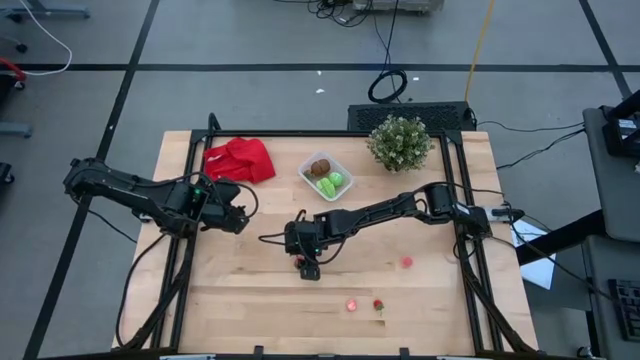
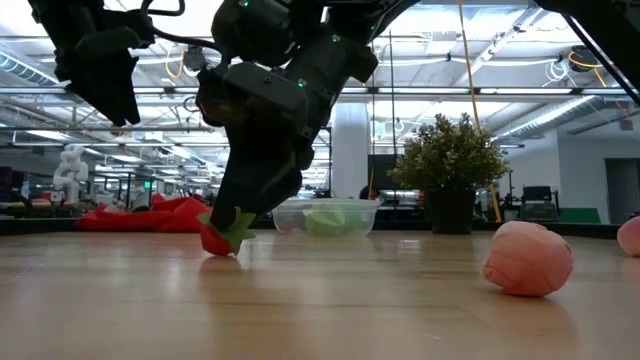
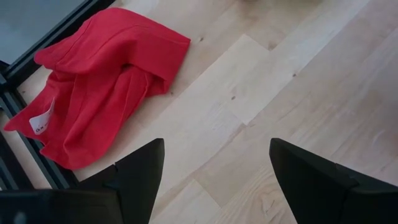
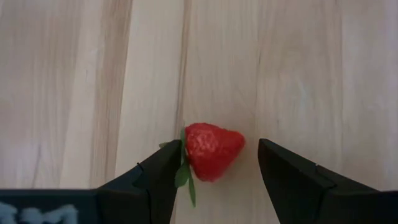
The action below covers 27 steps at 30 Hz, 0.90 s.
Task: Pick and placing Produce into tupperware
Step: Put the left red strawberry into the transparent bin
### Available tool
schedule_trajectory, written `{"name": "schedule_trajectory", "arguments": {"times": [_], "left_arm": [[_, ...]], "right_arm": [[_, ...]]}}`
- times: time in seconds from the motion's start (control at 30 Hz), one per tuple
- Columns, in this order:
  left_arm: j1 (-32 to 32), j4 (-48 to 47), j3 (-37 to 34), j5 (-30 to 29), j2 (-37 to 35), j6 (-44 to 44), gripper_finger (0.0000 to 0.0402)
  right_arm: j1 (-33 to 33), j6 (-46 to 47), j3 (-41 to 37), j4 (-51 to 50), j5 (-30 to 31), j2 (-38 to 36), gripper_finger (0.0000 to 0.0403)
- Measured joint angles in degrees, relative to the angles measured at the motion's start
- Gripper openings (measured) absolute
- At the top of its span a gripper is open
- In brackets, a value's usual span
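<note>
Between the open right claw (image 4: 214,171) fingers, a strawberry (image 4: 212,150)

A robotics lab: exposed ceiling trusses (image 2: 560,95), floor cables (image 1: 388,85), workstations

Two dark jointed arms, black cables, wedge-shaped black claw fingers (image 4: 155,180)

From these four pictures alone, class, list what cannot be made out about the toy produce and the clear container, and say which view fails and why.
- Small red strawberry toy: in the high view, the right gripper covers it.
- Clear plastic rectangular container: in the low view, the right arm hides its left end; contents blur into green.
- Two tiny red pieces near the table's front edge: too small in the high view to name.
- Left gripper: sees only the red cloth.
</note>
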Motion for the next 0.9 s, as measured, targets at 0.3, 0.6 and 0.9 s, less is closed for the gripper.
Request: {"name": "schedule_trajectory", "arguments": {"times": [0.3,0.6,0.9], "left_arm": [[0.0,0.01,0.0,0.0,0.0,0.04,0.0296],[0.0,0.03,0.0,0.0,0.0,0.07,0.0296],[0.0,0.03,0.0,0.0,-0.01,0.07,0.0296]], "right_arm": [[0.0,0.01,0.0,-0.95,0.0,-0.01,0.0206],[0.0,0.0,0.0,-1.81,-0.04,0.77,0.0206],[0.0,-0.35,0.0,-1.87,-0.04,0.79,0.0205]]}}
